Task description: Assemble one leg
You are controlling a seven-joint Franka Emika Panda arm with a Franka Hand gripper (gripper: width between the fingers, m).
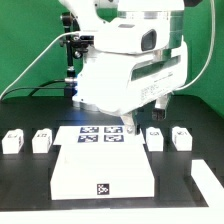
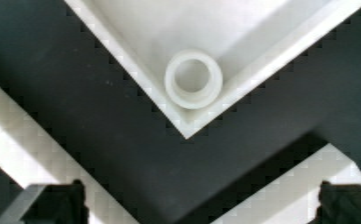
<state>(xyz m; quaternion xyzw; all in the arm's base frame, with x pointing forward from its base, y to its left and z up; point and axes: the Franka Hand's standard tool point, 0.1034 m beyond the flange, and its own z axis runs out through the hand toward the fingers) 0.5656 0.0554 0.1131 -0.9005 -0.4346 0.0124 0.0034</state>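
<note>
Leg [image 1: 155, 138] lies unheld just beside the gripper [image 2: 198, 208], whose spread, empty fingers [image 2: 52, 205] hover above the tabletop's [image 1: 105, 172] corner socket [image 2: 193, 80], apparently sighting it.

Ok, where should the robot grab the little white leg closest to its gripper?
Pinch the leg across its flat side faces, coming straight down from above. It is a stubby block with free space on either side, so the open gripper probably fits around it.
</note>
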